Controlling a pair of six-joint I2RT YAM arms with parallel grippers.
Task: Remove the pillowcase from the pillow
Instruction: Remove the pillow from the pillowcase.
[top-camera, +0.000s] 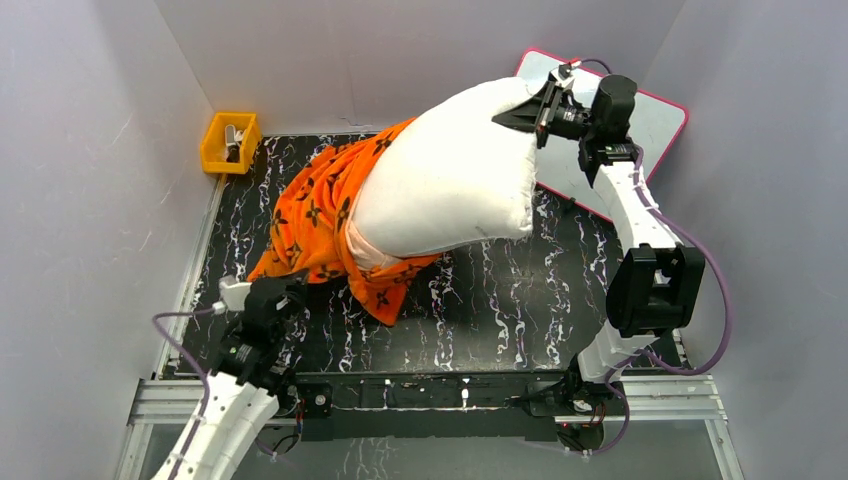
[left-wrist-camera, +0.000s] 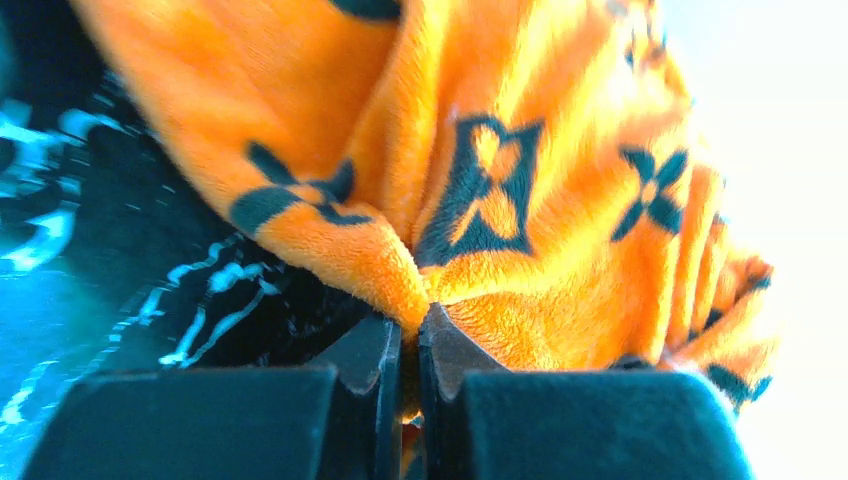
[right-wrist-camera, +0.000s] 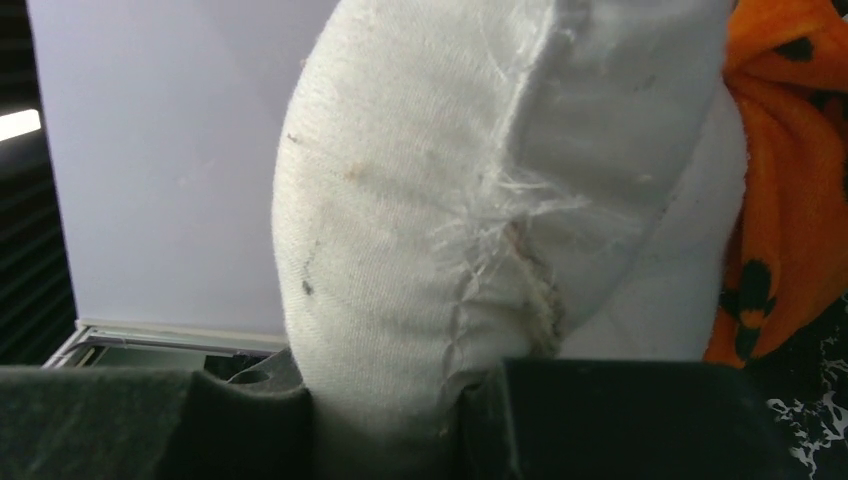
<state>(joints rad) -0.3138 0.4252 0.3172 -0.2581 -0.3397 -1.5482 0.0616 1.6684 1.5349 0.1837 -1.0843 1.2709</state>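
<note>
In the top view, the lower left end of the pillow (top-camera: 440, 180) is hidden inside the pillowcase (top-camera: 315, 215), and the pillow covers part of the whiteboard (top-camera: 662, 120). What lies in the yellow bin (top-camera: 212, 150), upper left, is too small to tell. In the left wrist view the pillowcase is cut off at the top edge, and glare washes out its right side.

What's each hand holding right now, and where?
The left hand pinches a fold of the pillowcase; the right hand clamps a corner of the pillow.
</note>
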